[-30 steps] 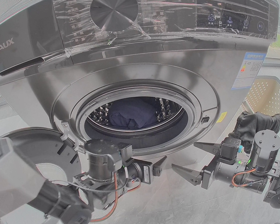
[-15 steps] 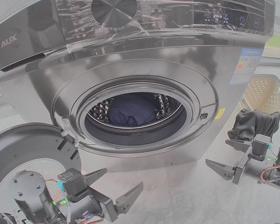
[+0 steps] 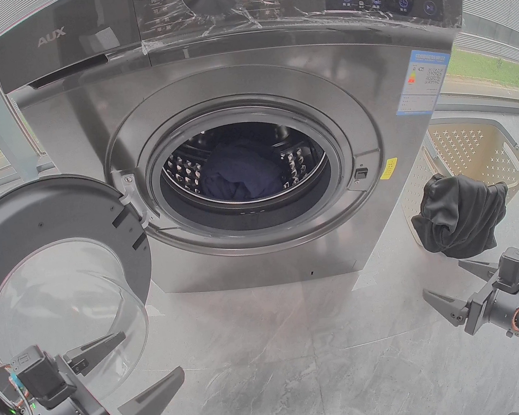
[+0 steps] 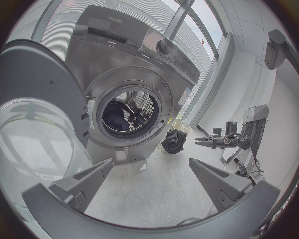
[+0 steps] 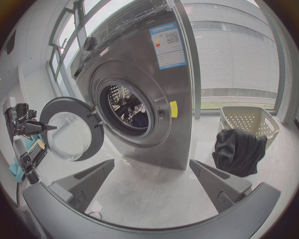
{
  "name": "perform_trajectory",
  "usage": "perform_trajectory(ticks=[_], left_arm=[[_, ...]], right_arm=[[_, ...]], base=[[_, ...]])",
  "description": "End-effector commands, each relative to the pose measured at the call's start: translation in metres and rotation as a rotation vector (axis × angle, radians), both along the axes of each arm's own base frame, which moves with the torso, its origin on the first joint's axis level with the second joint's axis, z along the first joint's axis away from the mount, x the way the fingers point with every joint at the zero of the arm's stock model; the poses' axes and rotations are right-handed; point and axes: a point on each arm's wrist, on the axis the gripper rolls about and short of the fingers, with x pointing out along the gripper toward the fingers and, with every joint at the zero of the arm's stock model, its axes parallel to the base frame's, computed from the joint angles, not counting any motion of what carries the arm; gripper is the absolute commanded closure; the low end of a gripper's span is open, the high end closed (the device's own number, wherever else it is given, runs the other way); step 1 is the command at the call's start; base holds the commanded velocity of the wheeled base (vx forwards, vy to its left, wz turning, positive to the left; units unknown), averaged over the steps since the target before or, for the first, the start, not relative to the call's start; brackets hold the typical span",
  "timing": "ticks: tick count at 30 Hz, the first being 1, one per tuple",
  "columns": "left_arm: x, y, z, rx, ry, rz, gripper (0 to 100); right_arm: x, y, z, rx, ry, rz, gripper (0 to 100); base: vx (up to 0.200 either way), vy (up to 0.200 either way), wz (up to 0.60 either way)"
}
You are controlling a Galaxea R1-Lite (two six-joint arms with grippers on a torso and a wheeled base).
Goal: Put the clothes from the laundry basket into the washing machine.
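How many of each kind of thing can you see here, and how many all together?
Washing machine: 1
Laundry basket: 1
Clothes: 2, the dark blue garment inside the machine and the black garment draped over the basket's rim
End effectors: 2, the left end effector and the right end effector, both open
Total: 6

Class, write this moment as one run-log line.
left gripper: open, empty | right gripper: open, empty | door: open | blue garment: in drum | black garment: draped over laundry basket rim
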Motion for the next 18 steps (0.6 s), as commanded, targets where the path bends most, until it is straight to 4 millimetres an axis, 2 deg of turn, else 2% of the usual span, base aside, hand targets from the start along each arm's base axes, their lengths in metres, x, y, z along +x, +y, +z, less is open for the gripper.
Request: perform_trajectory(ticks=[1,3,4,6,8,12,13,18], left_arm=[[-0.031,0.033,0.001,-0.038,-0.055,0.040,0],[-0.039,0.040,-0.002,-0.036,-0.054,0.052,0],[-0.046,0.048,-0.008,-0.019,-0.042,0.081,0],[-0.048,0.051,-0.011,-0.011,-0.037,0.091,0],[-0.056,0.058,-0.016,-0.003,-0.047,0.115,0],[-0.064,0.066,-0.022,0.000,-0.059,0.159,0],[-0.070,0.070,-0.029,0.003,-0.065,0.197,0],[-0.086,0.081,-0.047,0.040,-0.069,0.273,0]], right_arm=[[-0.034,-0.021,0.004,-0.028,0.071,-0.102,0],[-0.047,-0.027,0.004,-0.019,0.097,-0.118,0],[-0.061,-0.034,0.006,-0.015,0.092,-0.131,0],[-0.066,-0.037,0.006,-0.013,0.085,-0.140,0],[-0.081,-0.046,0.007,-0.006,0.059,-0.172,0],[-0.097,-0.055,0.007,0.003,0.030,-0.214,0],[-0.109,-0.060,0.006,0.015,-0.002,-0.249,0],[-0.137,-0.070,-0.004,0.013,-0.075,-0.338,0]], base=[[-0.200,0.000,0.00],[-0.200,0.000,0.00],[0.000,0.000,0.00],[0.000,0.000,0.00],[-0.200,0.000,0.00],[-0.200,0.000,0.00],[0.000,0.000,0.00],[0.000,0.000,0.00]])
